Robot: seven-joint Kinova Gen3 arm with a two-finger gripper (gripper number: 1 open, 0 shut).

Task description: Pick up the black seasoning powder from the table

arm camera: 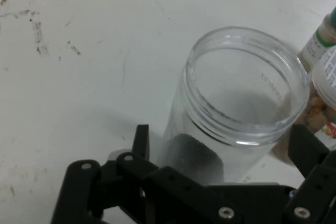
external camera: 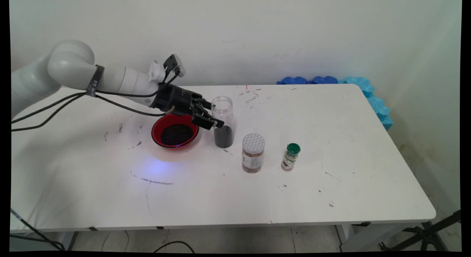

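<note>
A clear lidless jar [external camera: 223, 106] stands upright on the white table [external camera: 331, 139], its bottom third filled with dark grains. My gripper [external camera: 213, 120] reaches in from the left and is open, one finger on each side of the jar. In the hand view the jar [arm camera: 236, 103] sits between the left finger [arm camera: 140, 141] and the right finger [arm camera: 304, 148], with a small gap on the left. Just behind and below my hand is a red bowl [external camera: 156, 130] holding the same dark grains.
To the right of the clear jar stand a brown jar with a white lid [external camera: 253, 153] and a small green-capped spice bottle [external camera: 291, 157]; both show at the hand view's right edge. Blue foam pieces [external camera: 368, 91] line the table's far right corner.
</note>
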